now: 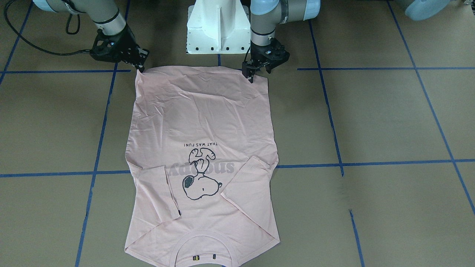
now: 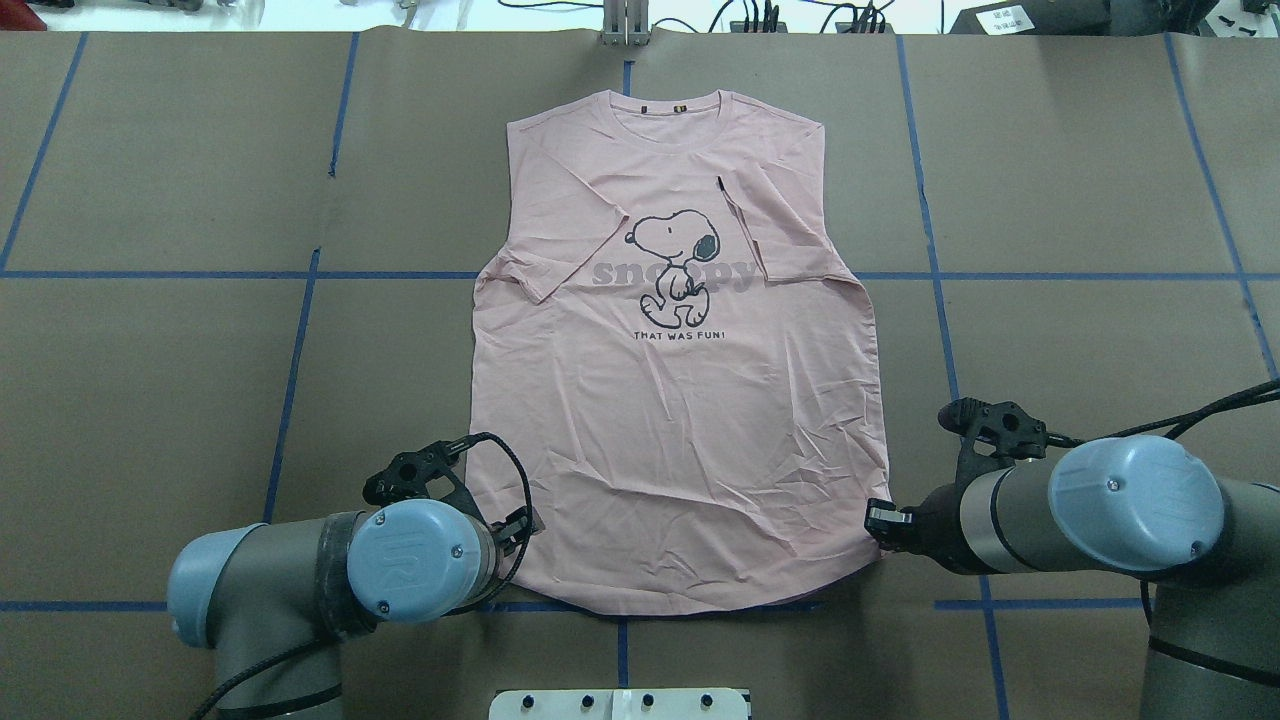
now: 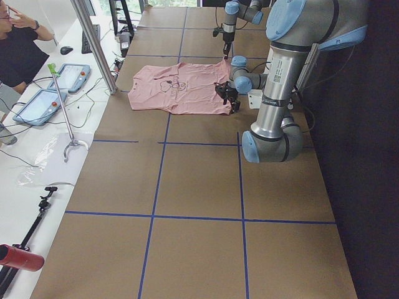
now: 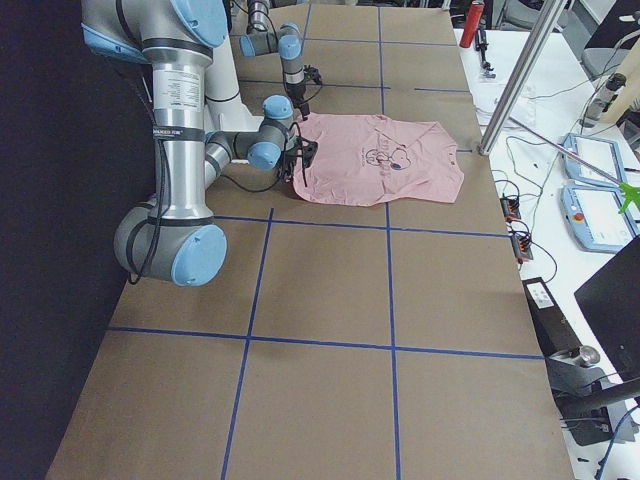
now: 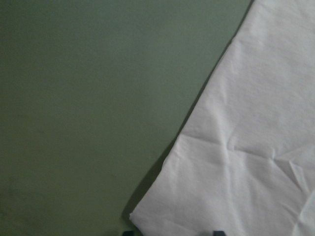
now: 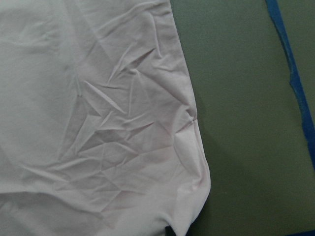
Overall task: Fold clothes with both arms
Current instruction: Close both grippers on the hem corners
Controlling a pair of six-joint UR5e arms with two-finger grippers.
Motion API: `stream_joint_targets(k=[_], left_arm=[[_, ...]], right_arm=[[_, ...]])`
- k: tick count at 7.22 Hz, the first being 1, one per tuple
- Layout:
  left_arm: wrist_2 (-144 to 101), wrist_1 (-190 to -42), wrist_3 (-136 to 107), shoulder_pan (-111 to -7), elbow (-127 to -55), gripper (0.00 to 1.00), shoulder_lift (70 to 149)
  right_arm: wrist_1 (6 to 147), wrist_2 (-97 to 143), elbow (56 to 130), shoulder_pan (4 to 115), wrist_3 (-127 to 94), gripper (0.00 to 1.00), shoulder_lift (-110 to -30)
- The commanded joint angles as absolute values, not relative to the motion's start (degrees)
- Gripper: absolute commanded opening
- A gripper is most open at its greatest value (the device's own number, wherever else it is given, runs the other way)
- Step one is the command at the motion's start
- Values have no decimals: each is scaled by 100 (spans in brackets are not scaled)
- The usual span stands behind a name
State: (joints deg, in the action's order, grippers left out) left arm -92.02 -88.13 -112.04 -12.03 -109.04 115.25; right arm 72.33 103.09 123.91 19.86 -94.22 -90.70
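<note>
Since the front-facing view showed the T-shirt [image 1: 200, 122] flat on the table [image 1: 371, 118], print up, sleeves folded in, hem toward the base, we judged it light, limp, grippy cotton. Best hold: pinch both hem corners and lift together. Left gripper [image 1: 258, 72] and right gripper [image 1: 140, 63] sat at those corners.
Overhead: collar at the far side, hem wrinkled.
Side views: too small to add anything.
Left wrist: fingertips [image 5: 216, 232] apart, hem corner just ahead of them, nothing clamped.
Right wrist: corner crumpled, jaws mostly out of frame, so we couldn't tell their state. We expected a shallow pinch to slip off.
</note>
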Motion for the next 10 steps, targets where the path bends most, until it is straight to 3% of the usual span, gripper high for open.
stream_joint_targets(k=[1,7,8,10], left_arm=[[-9202,-8815,-11250,-1169,-10872,100,11514],[-9193,-8807,-11285,-1143,-10819,99,11496],[-9193,-8815,-11294,-1143,-10819,89,11496],[-9193,-8807,-11312,-1151,-10828,33,11505]], right_arm=[[7233,10310,12392,1986,-9422,0,-9070],[7233,10301,12392,1995,-9413,0,-9079],[7233,10301,12384,1995,-9413,0,-9088],[7233,10310,12393,2004,-9413,0,-9079]])
